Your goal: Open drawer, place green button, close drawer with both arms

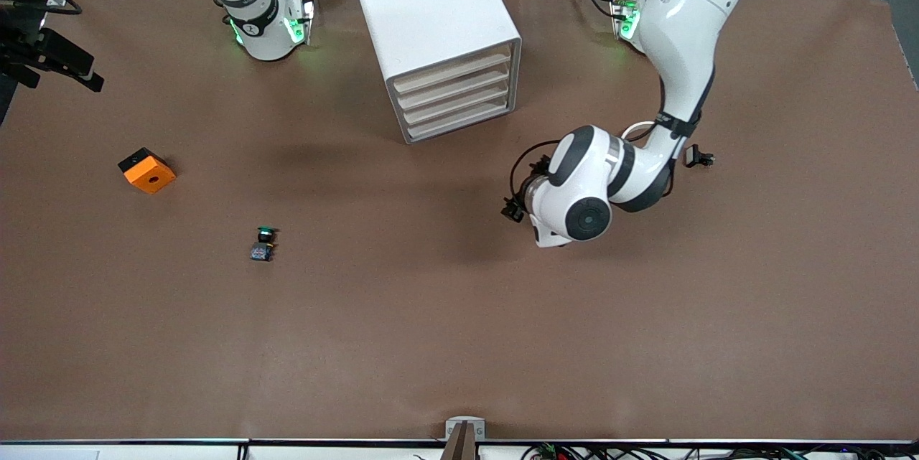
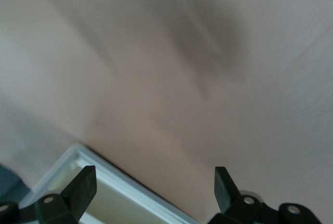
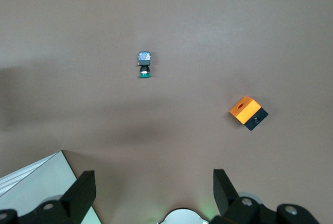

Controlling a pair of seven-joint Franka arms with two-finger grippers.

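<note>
Left gripper: I see its fingers spread wide, hovering over bare table near the cabinet's drawer fronts.
Right gripper: fingers wide apart, waiting high over its end.
Drawer: shut, flush with the other three.
Button: alone on open table, well apart from the orange block.

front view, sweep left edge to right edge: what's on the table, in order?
orange block → button → cabinet → left arm's wrist, over bare table → small dark clip.
</note>
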